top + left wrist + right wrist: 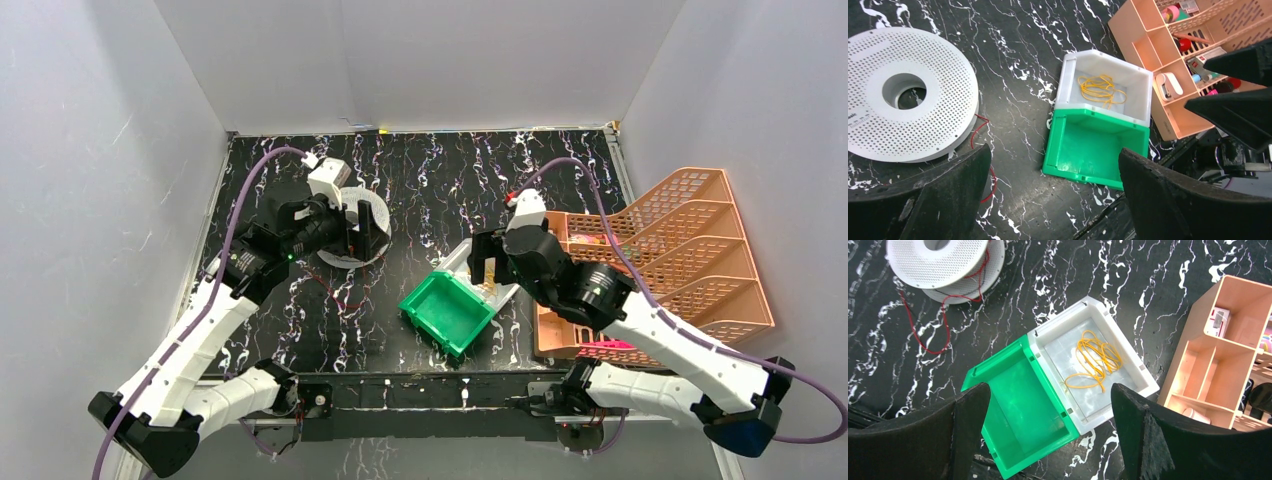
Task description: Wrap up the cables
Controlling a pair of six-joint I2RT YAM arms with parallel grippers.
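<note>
A white round perforated spool (352, 226) lies flat at the back left, also in the left wrist view (908, 95) and the right wrist view (943, 262). A thin red cable (993, 181) trails from it in a loose loop across the table (933, 352). A thin yellow-orange cable (1096, 360) lies coiled in a white bin (1135, 367), also seen from the left wrist (1100, 90). My left gripper (1054, 165) is open and empty, above the spool's near side (358, 228). My right gripper (1049, 390) is open and empty above the bins (483, 265).
A green bin (447, 312) butts against the white bin's near side and holds nothing (1023, 415). An orange tiered organizer (660, 260) with small items stands at the right. The black marbled table is walled by white panels.
</note>
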